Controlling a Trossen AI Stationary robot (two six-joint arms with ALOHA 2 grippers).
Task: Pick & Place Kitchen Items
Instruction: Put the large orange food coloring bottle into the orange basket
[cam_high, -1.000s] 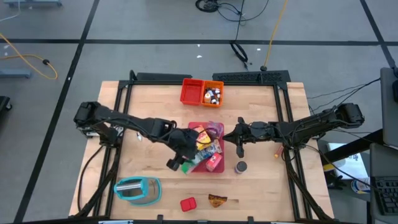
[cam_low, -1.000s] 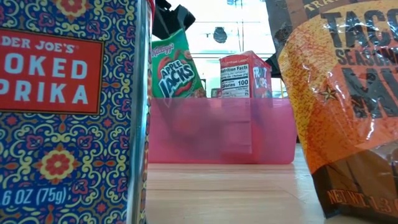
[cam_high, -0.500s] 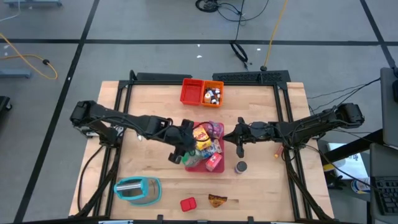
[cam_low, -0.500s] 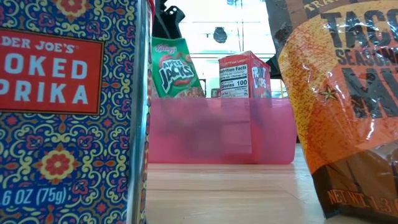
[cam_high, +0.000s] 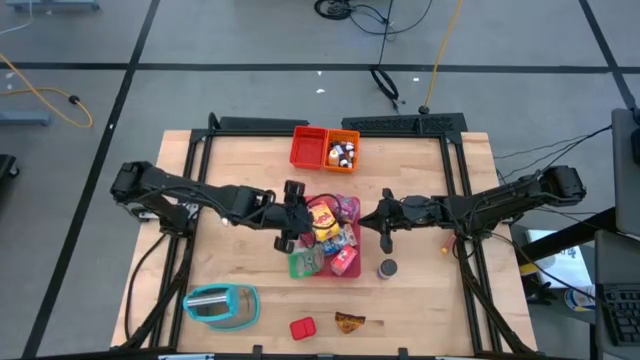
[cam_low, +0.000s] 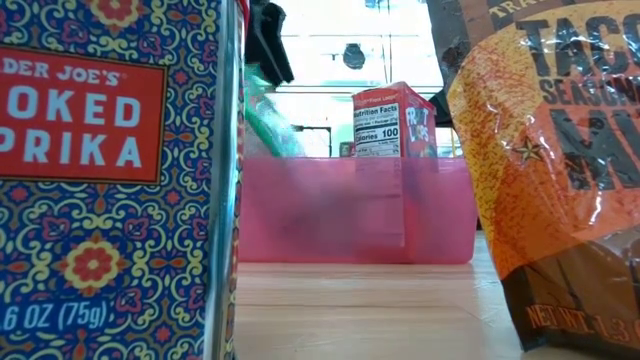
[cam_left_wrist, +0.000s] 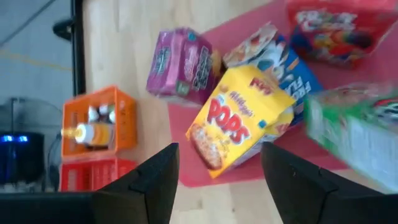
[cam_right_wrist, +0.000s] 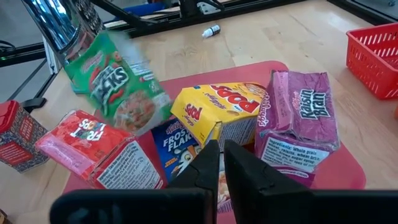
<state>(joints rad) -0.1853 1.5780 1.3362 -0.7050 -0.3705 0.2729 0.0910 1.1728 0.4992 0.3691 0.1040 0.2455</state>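
A flat pink tray (cam_high: 330, 272) in the middle of the table holds a yellow Pops box (cam_left_wrist: 239, 118), a purple Raisin Bran box (cam_right_wrist: 298, 112), a blue Frosted Flakes box (cam_right_wrist: 174, 146) and a red Froot Loops box (cam_right_wrist: 93, 152). A green Apple Jacks box (cam_right_wrist: 118, 81) shows blurred and tilted at the tray's near left corner (cam_high: 305, 263), just below my left gripper (cam_high: 288, 240). That gripper (cam_left_wrist: 219, 155) is open with nothing between its fingers. My right gripper (cam_right_wrist: 221, 155) is shut and hovers off the tray's right edge (cam_high: 386, 240).
A grey can (cam_high: 387, 268) stands right of the tray. A red paprika tin (cam_high: 302, 327), a taco packet (cam_high: 349, 322) and a teal appliance (cam_high: 220, 305) sit near the front edge. Red (cam_high: 309, 147) and orange (cam_high: 343, 150) bins stand at the far edge.
My left gripper has swung its wrist round and drawn up and toward the far edge, off the tray's near left corner. The green box, which stood upright under it a moment ago, is out of its fingers and tips over, blurred, at that corner.
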